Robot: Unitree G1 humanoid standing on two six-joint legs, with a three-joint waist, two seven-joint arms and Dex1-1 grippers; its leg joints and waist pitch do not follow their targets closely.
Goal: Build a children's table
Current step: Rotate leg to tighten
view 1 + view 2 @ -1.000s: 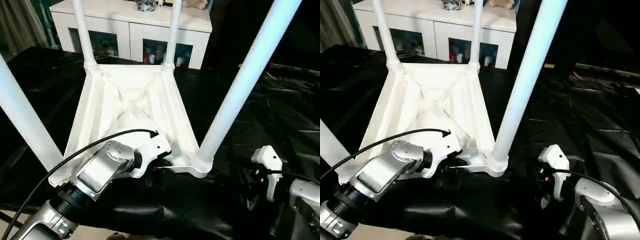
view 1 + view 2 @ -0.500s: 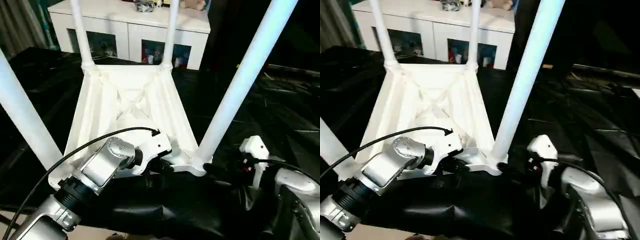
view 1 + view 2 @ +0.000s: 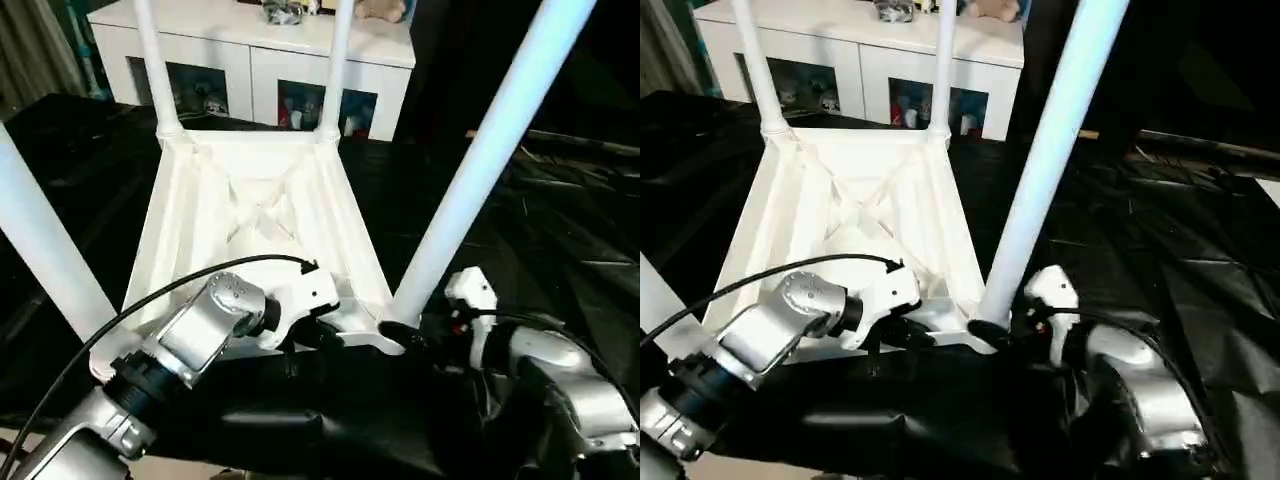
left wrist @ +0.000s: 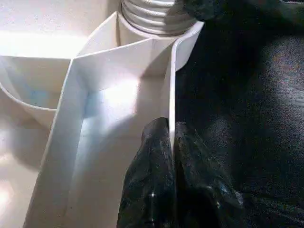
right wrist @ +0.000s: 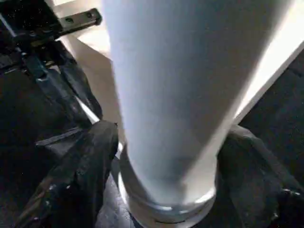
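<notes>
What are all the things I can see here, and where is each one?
children's table: one, white, upside down on the work table, ribbed underside facing up.
legs: four, white, standing up from the corner sockets, two near and two far.
work table: one, covered in black cloth, under everything.
cabinet: one, white with glass doors, behind the work table.
small items: a few, too small to tell, on top of the cabinet.
cable: one, black, arching over the left forearm.
left gripper: one, black fingers shut on the near rim of the children's table.
right gripper: one, black fingers open either side of the near right leg's base.
</notes>
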